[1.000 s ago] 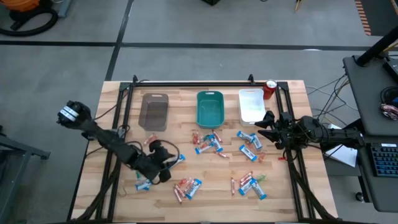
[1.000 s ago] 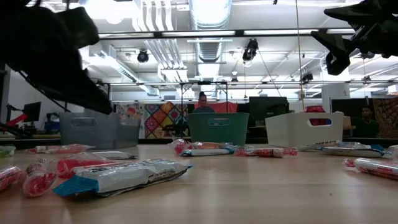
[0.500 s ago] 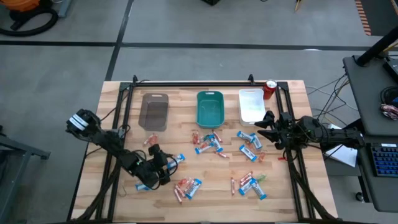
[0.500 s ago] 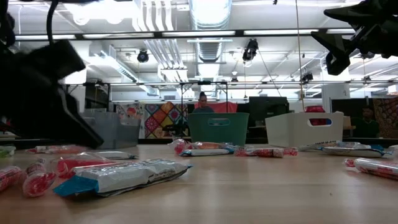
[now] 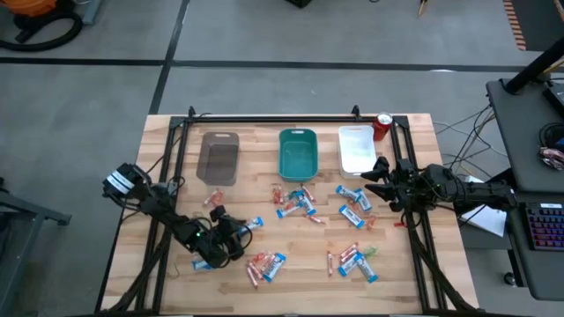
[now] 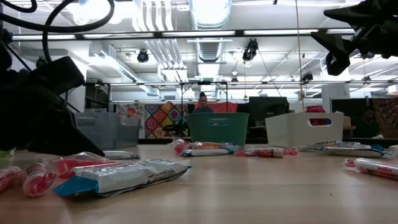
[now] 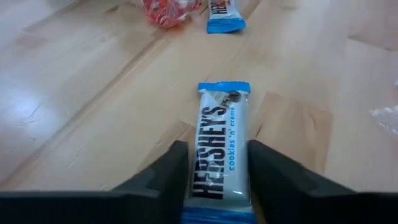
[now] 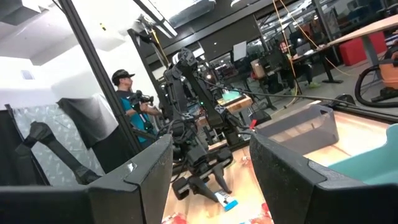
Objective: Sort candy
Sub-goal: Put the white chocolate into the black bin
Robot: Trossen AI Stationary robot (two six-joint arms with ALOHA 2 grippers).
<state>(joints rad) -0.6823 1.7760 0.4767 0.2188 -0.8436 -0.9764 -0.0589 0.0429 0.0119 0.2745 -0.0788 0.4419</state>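
Candy lies scattered over the wooden table (image 5: 176, 141): blue-and-white bars, red pieces and slim sticks. My left gripper (image 5: 227, 253) is low at the near left. In the left wrist view a white-and-blue Hershey's bar (image 7: 219, 134) lies flat between its fingers, and the gripper (image 7: 217, 146) is closing on it. Beyond it lie another blue bar (image 7: 224, 15) and a red piece (image 7: 168, 9). My right gripper (image 5: 374, 179) hovers open at the right edge, high above the table (image 6: 348, 43), with nothing between its fingers (image 8: 208, 155). My left gripper has its two fingers either side of the bar's two long sides (image 7: 194, 163), not yet pinching, at the end nearer the wrist. The fingers (image 7: 171, 165) slant down from the table's left and lie along the bar. The bar rests flat on the table, printed side up.
A brown tray (image 5: 218, 158), a teal tray (image 5: 298, 152) and a white tray (image 5: 355, 148) stand in a row at the back, a red can (image 5: 382, 125) beside the white one. Candy clusters lie mid-table (image 5: 295, 201) and near right (image 5: 352, 260). A person shows beyond the table (image 8: 127, 93).
My left gripper has come down to the table and shifted a little toward the near edge, tipping further downward. In the low view its dark bulk has dropped from the top left to table level.
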